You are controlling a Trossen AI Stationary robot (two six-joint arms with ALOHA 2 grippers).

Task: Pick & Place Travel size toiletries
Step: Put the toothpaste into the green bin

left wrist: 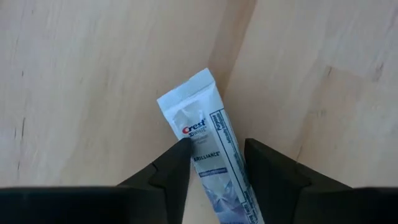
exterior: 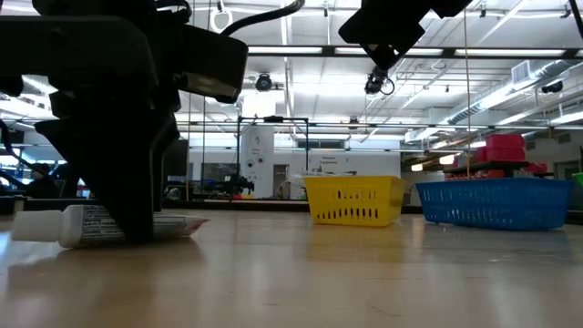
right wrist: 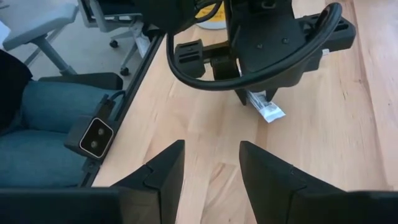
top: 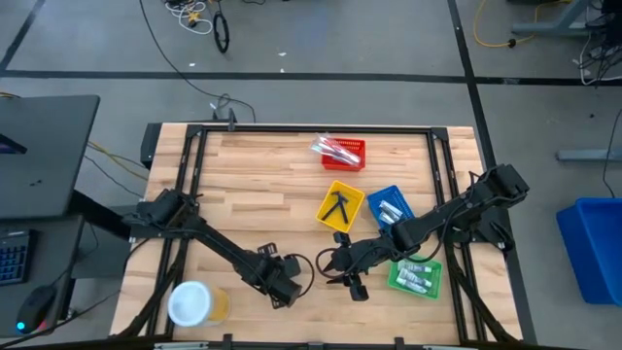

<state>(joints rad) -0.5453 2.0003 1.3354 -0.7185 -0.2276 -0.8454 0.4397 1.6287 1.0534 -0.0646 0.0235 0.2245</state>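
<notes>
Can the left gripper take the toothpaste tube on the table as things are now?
Probably yes. The left gripper is already down over the Crest toothpaste tube, one finger on each side, and nothing lies between them. The right gripper waits close by, open and empty.

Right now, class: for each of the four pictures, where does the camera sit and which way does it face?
High: overhead, straight down; both arms over the table.
Low: tabletop height, level; left gripper astride the toothpaste tube.
Left wrist: looks down past its fingers at that tube.
Right wrist: past its fingers toward the left gripper.
Shared: tube.
</notes>
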